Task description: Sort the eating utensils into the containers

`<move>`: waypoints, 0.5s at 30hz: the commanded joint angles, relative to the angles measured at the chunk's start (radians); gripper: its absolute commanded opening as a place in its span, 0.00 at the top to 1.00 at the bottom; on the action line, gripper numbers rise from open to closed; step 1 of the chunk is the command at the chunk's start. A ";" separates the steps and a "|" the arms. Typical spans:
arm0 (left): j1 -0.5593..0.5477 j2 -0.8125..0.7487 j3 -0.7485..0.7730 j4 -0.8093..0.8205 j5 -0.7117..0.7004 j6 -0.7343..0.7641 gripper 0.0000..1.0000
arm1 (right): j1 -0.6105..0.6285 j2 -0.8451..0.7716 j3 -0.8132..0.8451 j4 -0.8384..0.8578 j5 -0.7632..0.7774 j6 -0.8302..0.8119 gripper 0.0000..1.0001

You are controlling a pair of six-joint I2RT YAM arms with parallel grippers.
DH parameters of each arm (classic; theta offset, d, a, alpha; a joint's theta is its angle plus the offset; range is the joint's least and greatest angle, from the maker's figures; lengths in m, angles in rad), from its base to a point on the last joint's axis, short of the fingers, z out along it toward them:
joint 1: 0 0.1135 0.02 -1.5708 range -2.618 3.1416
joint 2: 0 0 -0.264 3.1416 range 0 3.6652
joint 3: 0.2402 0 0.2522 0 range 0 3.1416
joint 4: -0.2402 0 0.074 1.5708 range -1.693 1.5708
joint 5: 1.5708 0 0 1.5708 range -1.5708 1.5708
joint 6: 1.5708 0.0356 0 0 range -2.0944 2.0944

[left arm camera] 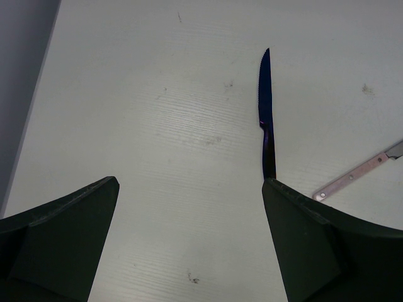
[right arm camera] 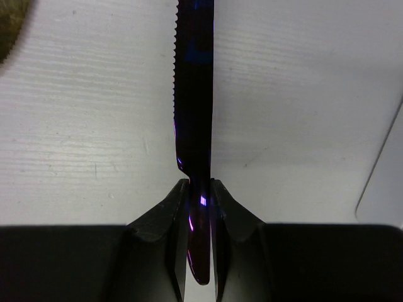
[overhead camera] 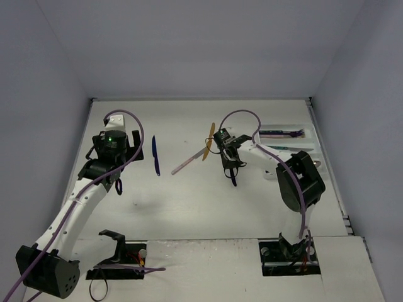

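While right gripper (right arm camera: 200,185) pinches purple knife (right arm camera: 194,94) at its handle | left gripper (left arm camera: 190,182) spread, blue knife (left arm camera: 267,107) just ahead

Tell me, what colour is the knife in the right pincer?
Shiny dark purple-blue knife; best in right wrist view.
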 commanded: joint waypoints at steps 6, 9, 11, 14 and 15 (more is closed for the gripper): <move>0.008 -0.011 0.022 0.031 -0.009 0.000 0.03 | -0.177 -0.179 0.032 0.037 0.051 0.158 1.00; 0.008 -0.014 0.023 0.031 -0.009 0.000 0.03 | -0.273 -0.227 0.009 0.065 0.075 0.264 1.00; 0.008 -0.015 0.022 0.031 -0.010 0.000 0.03 | -0.335 -0.253 -0.017 0.084 0.080 0.347 1.00; 0.007 -0.019 0.022 0.031 -0.011 -0.001 0.03 | -0.414 -0.283 -0.054 0.120 0.073 0.455 1.00; 0.006 -0.020 0.022 0.031 -0.011 -0.002 0.03 | -0.441 -0.293 -0.068 0.137 0.068 0.494 1.00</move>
